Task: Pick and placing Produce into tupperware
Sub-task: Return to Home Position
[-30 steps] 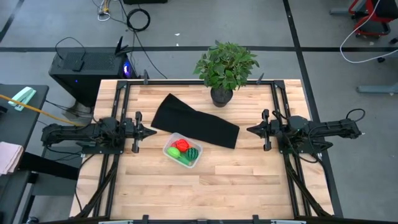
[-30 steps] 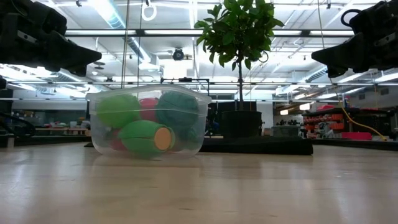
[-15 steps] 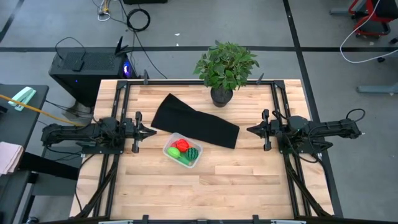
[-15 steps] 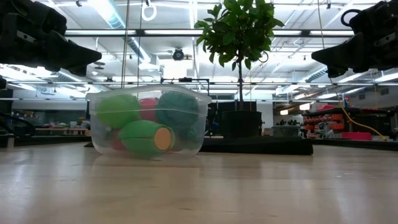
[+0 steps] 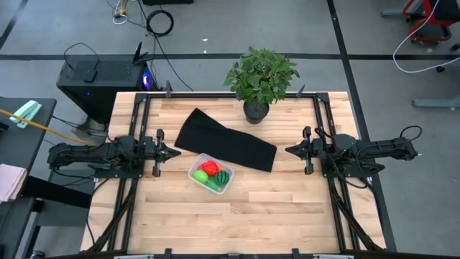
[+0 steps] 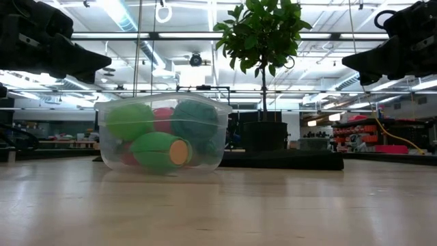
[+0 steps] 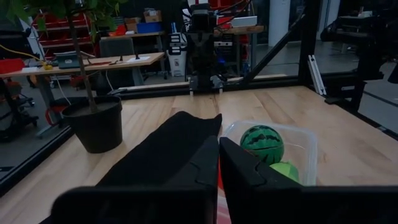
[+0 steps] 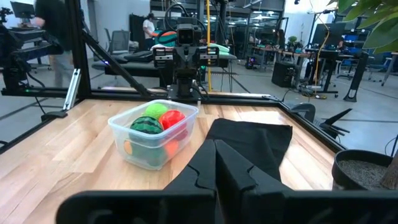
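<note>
A robotics lab or workshop: a wooden tabletop [image 5: 287, 216] on a grey concrete floor [image 5: 374, 43], a computer tower [image 5: 100, 75] and loose cables [image 5: 159, 21] beside it, strip lights [image 6: 126, 17] overhead, workbenches [image 7: 106, 61] and stocked shelves [image 7: 62, 31] behind.

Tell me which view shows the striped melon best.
The left wrist view: the striped melon sits close, stripes plain above the tupperware rim. The right wrist view shows it farther off, the high view as a dark spot, the low view only through the wall.
</note>
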You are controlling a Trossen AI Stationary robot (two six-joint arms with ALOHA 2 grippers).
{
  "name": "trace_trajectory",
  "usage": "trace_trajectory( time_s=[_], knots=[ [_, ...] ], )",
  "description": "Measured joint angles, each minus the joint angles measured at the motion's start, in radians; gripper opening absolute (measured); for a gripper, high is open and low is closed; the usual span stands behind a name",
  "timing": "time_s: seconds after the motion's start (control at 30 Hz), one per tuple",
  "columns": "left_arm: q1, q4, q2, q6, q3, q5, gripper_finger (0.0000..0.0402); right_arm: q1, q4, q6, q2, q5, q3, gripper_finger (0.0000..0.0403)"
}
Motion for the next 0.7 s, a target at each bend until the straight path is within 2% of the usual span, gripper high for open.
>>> trace_trajectory(
  time_s=[0.3,0.7],
  knots=[
    [0.0,0.0,0.0,0.0,0.0,0.0,0.0034,0.0,0.0,0.0,0.0,0.0,0.0,0.0005],
    [0.0,0.0,0.0,0.0,0.0,0.0,0.0021,0.0,0.0,0.0,0.0,0.0,0.0,0.0005]
  ],
)
